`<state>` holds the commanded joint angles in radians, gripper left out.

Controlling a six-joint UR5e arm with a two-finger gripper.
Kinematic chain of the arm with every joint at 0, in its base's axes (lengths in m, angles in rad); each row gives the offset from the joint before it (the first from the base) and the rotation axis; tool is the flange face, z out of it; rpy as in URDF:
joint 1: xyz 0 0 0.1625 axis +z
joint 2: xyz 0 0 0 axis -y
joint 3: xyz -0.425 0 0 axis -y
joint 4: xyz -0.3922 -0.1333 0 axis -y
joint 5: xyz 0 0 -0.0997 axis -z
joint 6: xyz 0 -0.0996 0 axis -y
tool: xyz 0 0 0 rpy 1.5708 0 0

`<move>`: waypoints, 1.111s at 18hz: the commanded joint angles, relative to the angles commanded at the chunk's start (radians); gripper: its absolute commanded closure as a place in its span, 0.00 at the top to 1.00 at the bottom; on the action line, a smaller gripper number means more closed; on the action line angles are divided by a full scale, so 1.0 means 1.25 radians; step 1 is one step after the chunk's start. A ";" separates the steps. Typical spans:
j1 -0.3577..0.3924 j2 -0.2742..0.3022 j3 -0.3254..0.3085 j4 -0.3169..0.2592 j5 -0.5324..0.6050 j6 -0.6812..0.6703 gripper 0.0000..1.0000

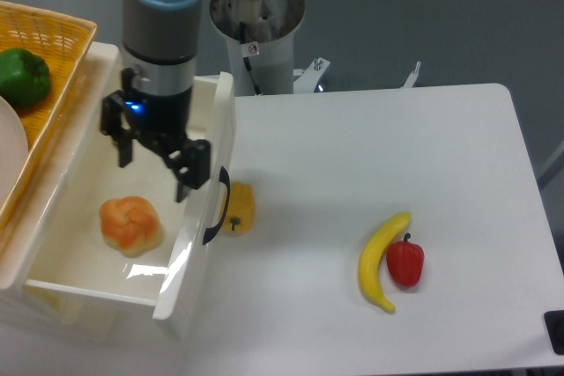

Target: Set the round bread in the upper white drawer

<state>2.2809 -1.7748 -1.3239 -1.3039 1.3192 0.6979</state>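
The round bread (129, 224), an orange-tan knotted bun, lies on the floor of the upper white drawer (70, 217), which is pulled open with its curved black handle (216, 209) on the front. My gripper (154, 173) hangs over the drawer, just above and slightly right of the bread. Its two black fingers are spread apart and hold nothing; they stand clear of the bread.
A woven yellow basket (53, 41) with a green pepper (22, 77) sits at the far left behind the drawer. A small yellow pepper (239, 209) lies by the drawer handle. A banana (381, 261) and a red pepper (405, 261) lie on the white table (370, 156).
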 joint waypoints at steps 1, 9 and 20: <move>0.015 0.000 0.002 0.000 0.000 0.015 1.00; 0.147 -0.010 -0.005 -0.002 0.005 0.159 1.00; 0.252 -0.143 -0.022 0.001 0.169 0.460 1.00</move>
<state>2.5955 -1.9540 -1.3515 -1.3023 1.5308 1.2729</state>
